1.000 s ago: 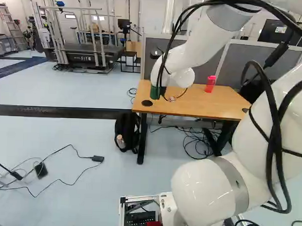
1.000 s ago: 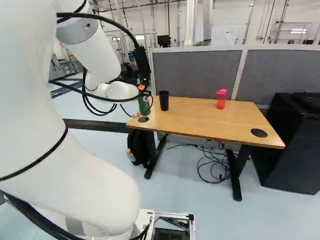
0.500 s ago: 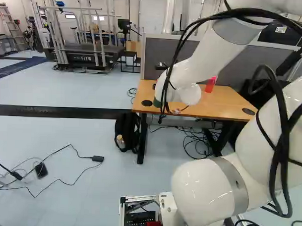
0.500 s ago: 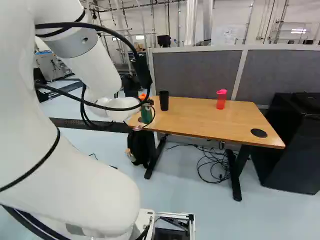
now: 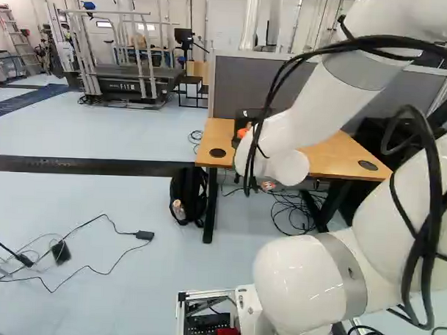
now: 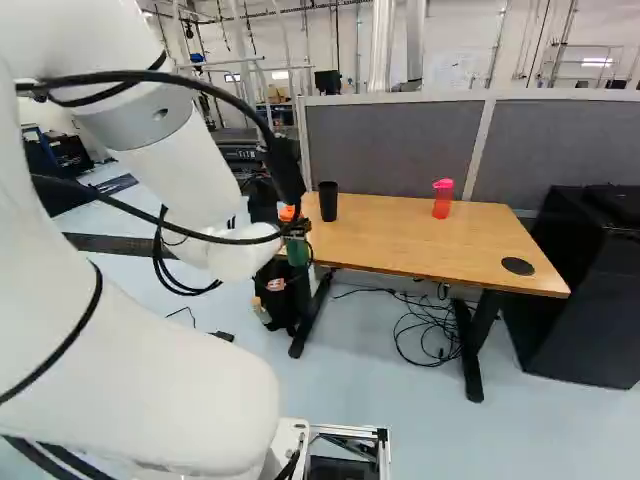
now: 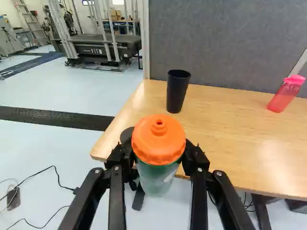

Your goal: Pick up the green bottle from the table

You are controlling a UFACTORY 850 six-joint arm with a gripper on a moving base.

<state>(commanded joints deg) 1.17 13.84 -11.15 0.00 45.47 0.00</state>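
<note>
My gripper (image 6: 299,228) is partly hidden by cables and the wrist in the right base view, by the table's near left corner. It holds the green bottle (image 6: 297,251) with its orange lid (image 6: 288,213). In the wrist view the gripper (image 7: 159,155) is shut on the green bottle (image 7: 156,178), one finger on each side below the lid. The bottle is upright, with floor visible around its lower part, off the front edge of the wooden table (image 7: 230,143).
A black cup (image 7: 178,91) stands on the table, and a pink-red bottle (image 6: 443,198) farther right. Grey partitions (image 6: 390,145) rise behind. A black backpack (image 5: 188,194) is on the floor at the table's left leg; a black cabinet (image 6: 585,290) stands to the right.
The arm has drawn back toward the base with the green bottle in its grip, bringing the bottle from above the table's corner to in front of its edge. The base has not moved.
</note>
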